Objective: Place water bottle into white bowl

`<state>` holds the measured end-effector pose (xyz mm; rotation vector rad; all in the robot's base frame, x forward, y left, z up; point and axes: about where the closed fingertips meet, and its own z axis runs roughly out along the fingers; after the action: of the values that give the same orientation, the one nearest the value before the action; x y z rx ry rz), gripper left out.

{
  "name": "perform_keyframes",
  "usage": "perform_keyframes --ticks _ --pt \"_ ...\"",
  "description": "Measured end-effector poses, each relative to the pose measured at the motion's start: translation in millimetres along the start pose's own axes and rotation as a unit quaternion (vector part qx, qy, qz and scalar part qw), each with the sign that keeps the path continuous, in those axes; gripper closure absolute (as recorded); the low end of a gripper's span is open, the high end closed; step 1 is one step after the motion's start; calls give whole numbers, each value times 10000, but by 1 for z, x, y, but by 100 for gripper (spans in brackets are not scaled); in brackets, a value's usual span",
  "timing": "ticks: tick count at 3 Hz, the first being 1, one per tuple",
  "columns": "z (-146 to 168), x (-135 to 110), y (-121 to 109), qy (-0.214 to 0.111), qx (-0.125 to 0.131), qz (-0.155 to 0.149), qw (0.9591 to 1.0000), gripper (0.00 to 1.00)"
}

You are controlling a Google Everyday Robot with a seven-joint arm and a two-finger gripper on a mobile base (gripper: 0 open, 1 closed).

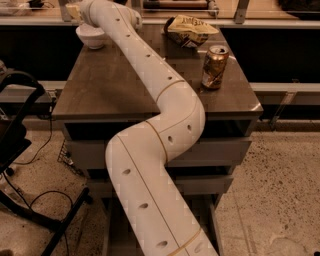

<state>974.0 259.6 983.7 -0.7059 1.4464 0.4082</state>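
I am reading the gripper (75, 10) as hovering just above the white bowl (92, 37) at the counter's (115, 90) far-left corner. The arm (150, 150) is hiding the jaws, so I cannot tell their state. The water bottle is not showing, perhaps being carried there. I am judging the placement as not yet done.

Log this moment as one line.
hand: top edge, near white bowl | water bottle: not visible | can, snack bag: on table

I've got the arm (150, 200) coming up from below the bench's (100, 95) near edge. The elbow (182, 117) is bent over that edge, and the forearm (137, 55) reaches diagonally to the far left corner. The gripper (74, 11) sits at that corner, mostly cut off from view.
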Motion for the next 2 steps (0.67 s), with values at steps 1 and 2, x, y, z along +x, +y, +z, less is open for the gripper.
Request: perform_keyframes --ticks 1,2 --pt "1 18 6 261 -100 159 9995 100" --pt "2 20 8 284 -120 171 9994 84"
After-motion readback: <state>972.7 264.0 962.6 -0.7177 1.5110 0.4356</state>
